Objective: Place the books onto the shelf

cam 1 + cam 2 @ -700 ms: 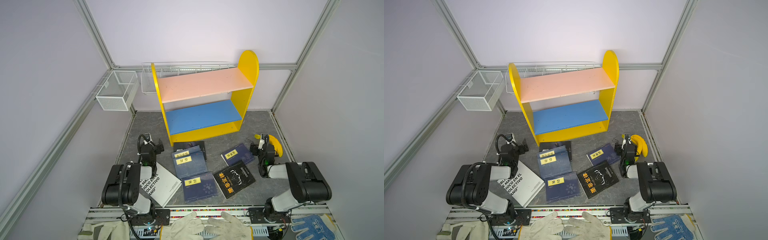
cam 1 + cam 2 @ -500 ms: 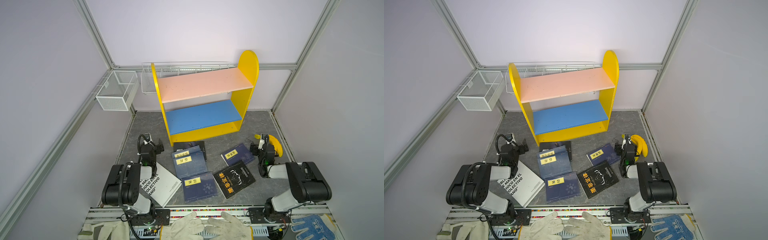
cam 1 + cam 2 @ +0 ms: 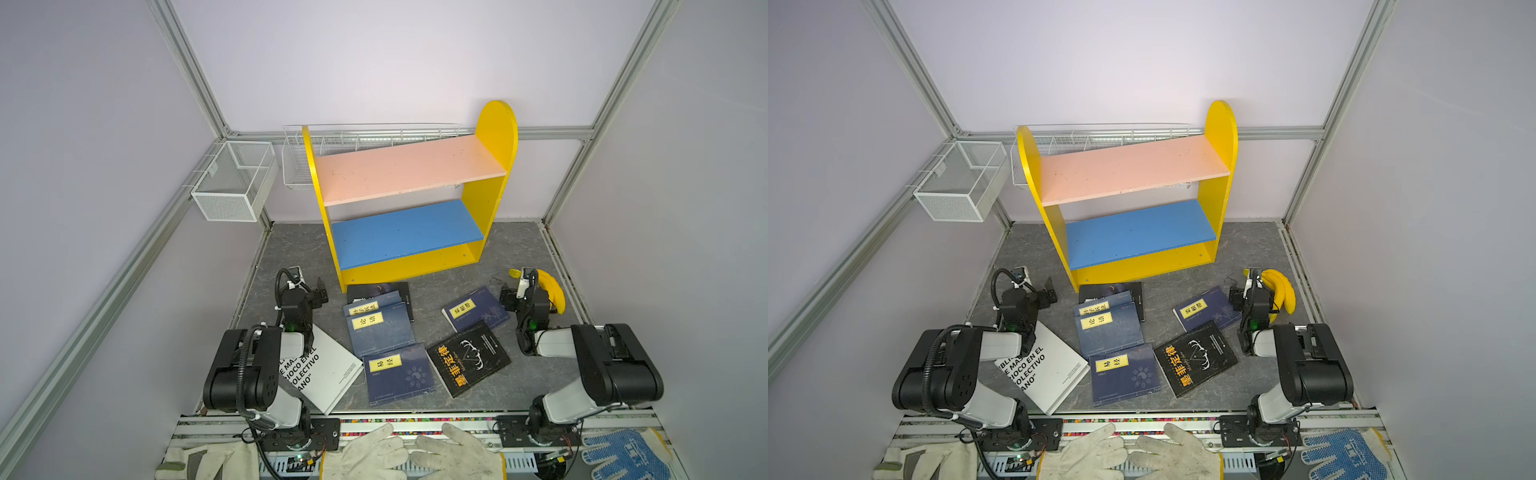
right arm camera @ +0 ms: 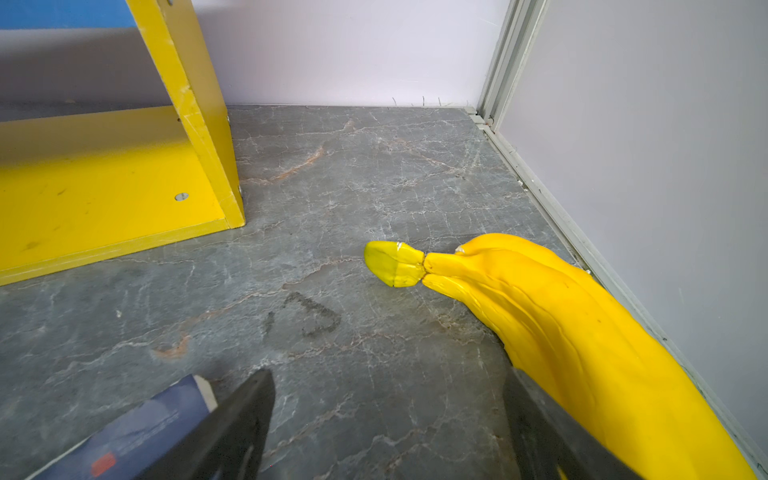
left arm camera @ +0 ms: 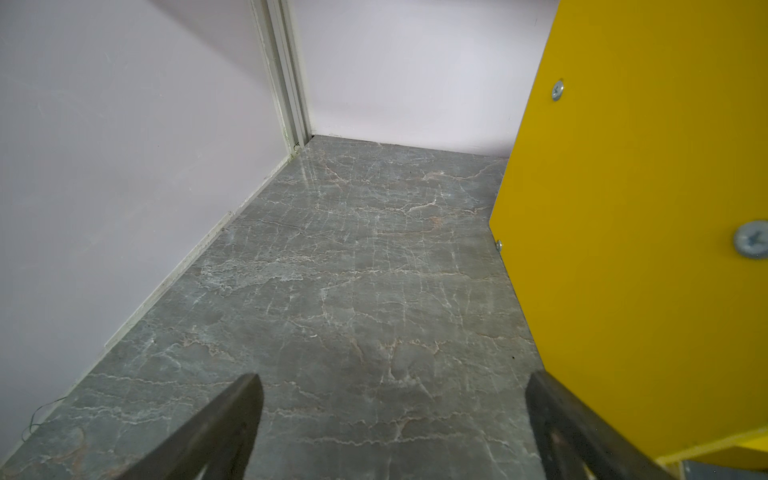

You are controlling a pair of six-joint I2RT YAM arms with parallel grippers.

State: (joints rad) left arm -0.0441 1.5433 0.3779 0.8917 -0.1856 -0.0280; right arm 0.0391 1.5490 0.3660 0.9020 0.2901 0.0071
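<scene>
Yellow two-tier shelf (image 3: pixel 411 170) bare; navy, black, white paperback books (image 3: pixel 382 332) all on grey table (image 3: pixel 432 291). Both jaws released, empty.

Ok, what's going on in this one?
Neither arm holds anything. The left arm and right arm sit low over the table, jaws open, the right one beside a banana. All seven books lie flat in front of the shelf, none on it yet.
</scene>
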